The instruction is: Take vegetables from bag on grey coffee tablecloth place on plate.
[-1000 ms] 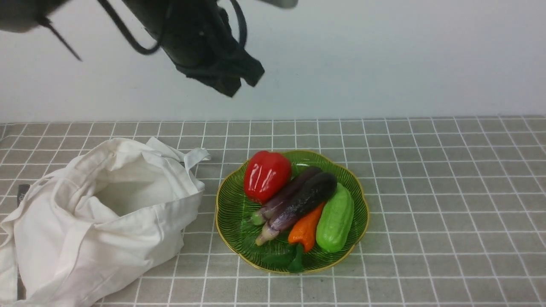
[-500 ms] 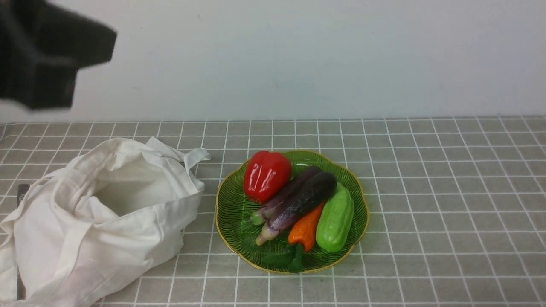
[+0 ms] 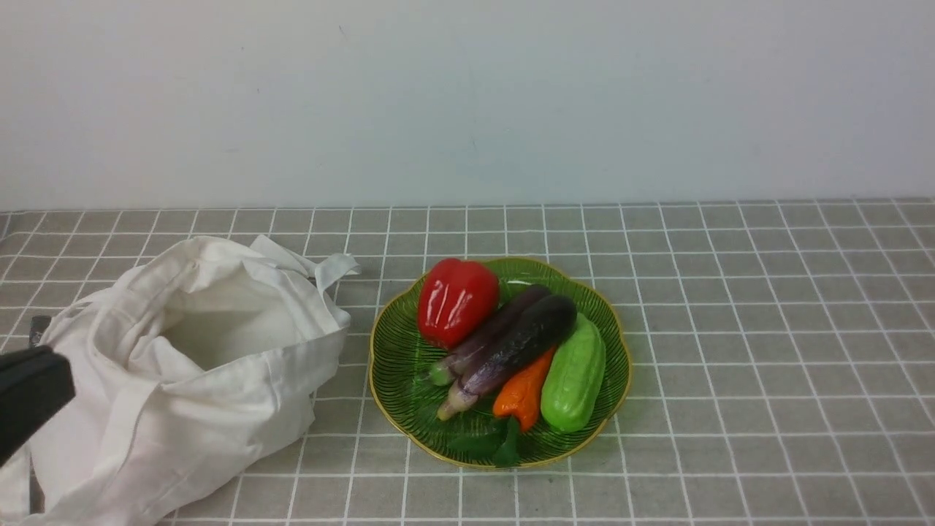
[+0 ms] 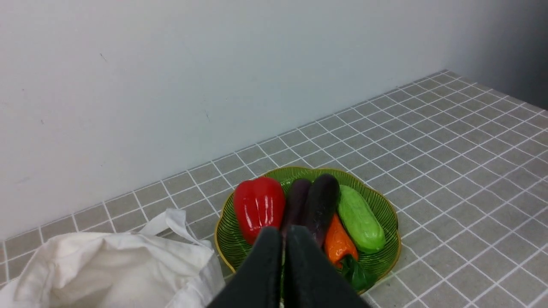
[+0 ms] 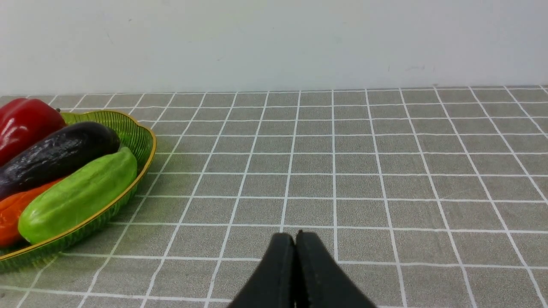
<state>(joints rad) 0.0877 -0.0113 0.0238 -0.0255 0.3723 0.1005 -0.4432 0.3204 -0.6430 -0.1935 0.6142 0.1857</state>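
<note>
The red pepper (image 3: 456,299) is not in the bag (image 3: 182,380). It sits on the plate (image 3: 398,380), at the far left of it, leaning against the two eggplants (image 3: 518,340). The plate stands mid-desk on the grey cloth (image 3: 730,329), just right of the bag. The left hand (image 4: 283,233) is pressed shut with nothing in it. It hangs at the near left edge of the scene, in front of the bag's near-left side, so the pepper lies to its right and farther off, beyond the bag's open mouth. The right hand (image 5: 295,239) is also shut and empty, low over bare cloth to the right of the plate, so the pepper lies to its left, across the other vegetables. The pepper is blocky, with hardly any long axis to line up on, while the eggplants beside it run from near left to far right. As for reach, the left hand is clearly the nearer one to the bag, and its path to the pepper is clear of the other vegetables. I'd judge there is little left to fetch: what shows of the bag's inside is only slack white cloth, though its folds could hide something. Neither hand needs to close in on the pepper now.
</note>
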